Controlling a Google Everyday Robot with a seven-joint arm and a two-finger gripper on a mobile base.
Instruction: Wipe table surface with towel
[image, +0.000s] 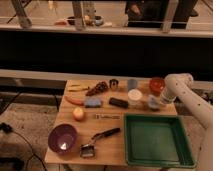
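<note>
Wooden table surface (92, 127) fills mid-frame. The towel (151, 104) sits near its right edge, centre-right of frame, just beside a white cup (134, 96). My pincer (157, 100) is down on the towel, pressed together. Green tray (155, 142) lower right.
</note>
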